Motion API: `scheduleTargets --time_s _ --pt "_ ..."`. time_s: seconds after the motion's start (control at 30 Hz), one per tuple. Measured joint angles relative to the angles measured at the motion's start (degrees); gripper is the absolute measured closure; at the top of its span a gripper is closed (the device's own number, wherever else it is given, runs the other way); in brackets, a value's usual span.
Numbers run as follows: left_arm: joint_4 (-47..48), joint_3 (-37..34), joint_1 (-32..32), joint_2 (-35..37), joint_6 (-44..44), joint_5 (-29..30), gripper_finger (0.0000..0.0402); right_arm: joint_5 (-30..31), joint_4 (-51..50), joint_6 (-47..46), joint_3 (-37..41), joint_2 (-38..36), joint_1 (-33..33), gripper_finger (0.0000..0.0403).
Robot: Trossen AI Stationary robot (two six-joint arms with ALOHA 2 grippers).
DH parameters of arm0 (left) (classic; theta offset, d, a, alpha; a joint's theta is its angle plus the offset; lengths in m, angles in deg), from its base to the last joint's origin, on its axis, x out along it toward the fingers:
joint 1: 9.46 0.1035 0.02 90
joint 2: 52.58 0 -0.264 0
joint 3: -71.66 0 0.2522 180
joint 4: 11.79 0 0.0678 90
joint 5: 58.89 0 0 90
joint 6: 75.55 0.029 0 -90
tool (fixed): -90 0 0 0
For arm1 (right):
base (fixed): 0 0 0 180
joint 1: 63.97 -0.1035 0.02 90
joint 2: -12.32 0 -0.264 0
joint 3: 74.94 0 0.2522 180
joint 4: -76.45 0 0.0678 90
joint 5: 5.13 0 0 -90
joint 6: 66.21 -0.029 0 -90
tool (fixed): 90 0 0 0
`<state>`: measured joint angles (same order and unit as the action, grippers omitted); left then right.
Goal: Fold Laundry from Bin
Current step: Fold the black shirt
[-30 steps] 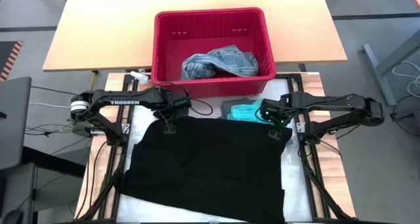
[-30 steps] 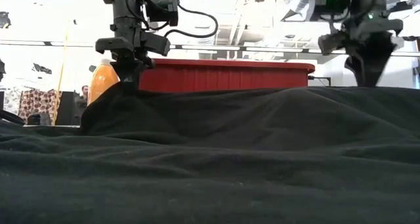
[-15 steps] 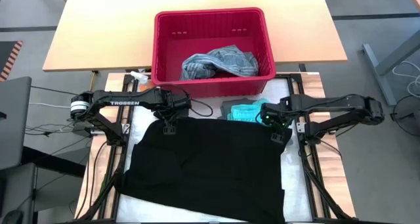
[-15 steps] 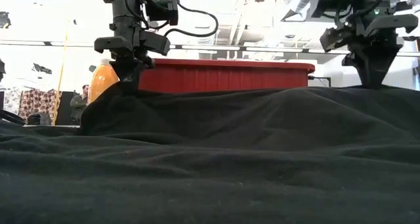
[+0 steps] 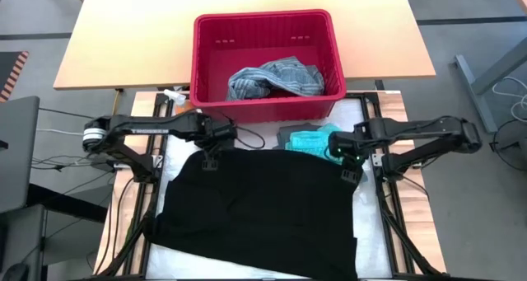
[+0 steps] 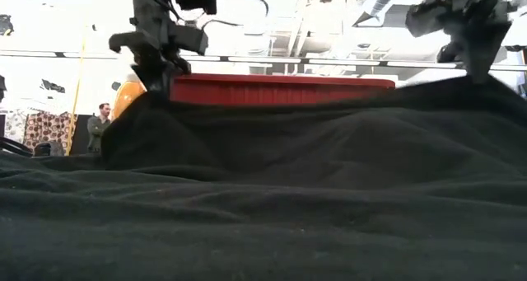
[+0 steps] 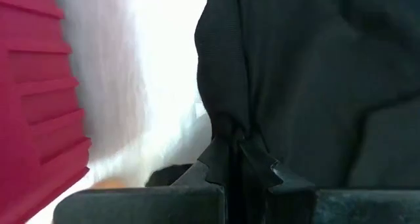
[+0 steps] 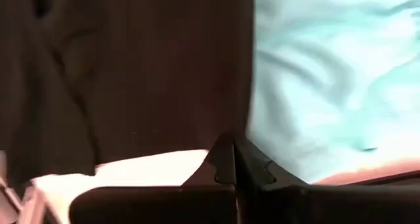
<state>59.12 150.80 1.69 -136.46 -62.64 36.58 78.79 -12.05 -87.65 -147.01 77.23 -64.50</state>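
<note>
The black garment [image 5: 259,211] of the laundry lies spread over the table, between my two arms. My left gripper [image 5: 207,161] is shut on its far left corner and my right gripper [image 5: 347,174] on its far right corner. Both corners stand raised in the low view, and the cloth between them sags. The red bin [image 5: 265,63] stands at the far middle, with a mottled blue-grey garment [image 5: 276,79] inside. A turquoise garment [image 5: 309,139] lies folded on the table just in front of the bin. My left gripper pinches the black garment's far left corner [image 7: 226,122] between its two fingers from above, pointing steeply down. The cloth is bunched into several folds at the fingertips and hangs down to the table from there. My right gripper pinches the garment's far right corner [image 6: 476,81] from above, fingers pointing down. That corner is lifted into a peak below the fingers [image 8: 223,159]. How many layers it has, I cannot tell.
An orange spray bottle [image 6: 123,100] stands by the bin's left near corner. A grey-green cloth [image 5: 286,133] shows under the turquoise one. The arms' frame rails [image 5: 387,207] run along both sides of the table. A person [image 6: 100,120] stands far off in the room.
My right gripper has shut on the garment's far right corner and risen, moving a little toward the table's near edge; that corner has come up off the table into a peak. My left gripper has kept its hold on the far left corner.
</note>
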Motion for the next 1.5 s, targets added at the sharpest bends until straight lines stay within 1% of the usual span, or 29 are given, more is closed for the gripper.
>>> scheduleTargets --time_s 0.1,0.23,0.3,0.4,0.5,0.6,0.7,0.77,0.87,0.97,1.1,1.27,1.4,1.5 --pt "3.6 0.0 -2.3 2.9 -1.5 -0.1 0.0402 -0.2 0.1 -5.8 -1.0 0.0 -6.0 0.0389" --pt "8.3 0.1 -6.8 5.4 -7.3 -0.7 0.0402 -0.2 1.1 -16.8 -1.0 0.2 -14.6 0.0389" --pt "9.6 0.1 -10.6 5.5 -11.3 -1.6 0.0402 -0.1 3.9 -22.7 -1.0 0.9 -19.2 0.0389" --pt "12.1 0.1 -18.1 5.1 -17.1 -2.1 0.0402 0.2 11.0 -29.5 -1.0 3.1 -26.6 0.0389" --pt "13.0 0.0 -26.4 5.1 -24.6 -2.7 0.0402 0.3 17.6 -34.8 -1.0 7.5 -32.8 0.0389" --pt "10.9 0.0 -34.7 5.1 -33.5 -3.1 0.0401 -0.4 22.4 -38.8 -1.0 13.3 -37.2 0.0389" --pt "7.4 0.1 -42.2 3.7 -42.2 -1.8 0.0401 -1.6 27.4 -41.3 -1.3 19.4 -40.4 0.0389" --pt "5.4 0.0 -46.8 1.7 -47.6 -1.0 0.0401 -1.6 29.4 -41.6 -3.1 23.6 -42.2 0.0389" --pt "1.5 0.0 -51.2 -2.4 -53.3 -0.2 0.0401 -2.2 28.7 -41.6 -7.9 29.0 -44.0 0.0389" --pt "-1.7 0.0 -53.3 -7.2 -56.4 -0.3 0.0401 -4.4 25.9 -41.7 -13.4 33.6 -44.6 0.0389" --pt "-5.4 0.0 -54.2 -12.1 -56.5 -2.5 0.0401 -7.1 23.5 -41.3 -20.5 38.4 -44.5 0.0389" --pt "-5.3 0.0 -54.7 -13.7 -56.7 -1.4 0.0401 -10.5 23.7 -40.1 -26.0 43.3 -44.5 0.0387" --pt "-5.3 0.0 -54.7 -13.5 -56.7 0.3 0.0401 -10.8 23.9 -42.4 -28.0 46.1 -44.5 0.0356" --pt "-5.1 0.0 -54.7 -13.5 -56.1 0.4 0.0401 -13.9 23.7 -43.9 -28.4 47.0 -44.4 0.0325"
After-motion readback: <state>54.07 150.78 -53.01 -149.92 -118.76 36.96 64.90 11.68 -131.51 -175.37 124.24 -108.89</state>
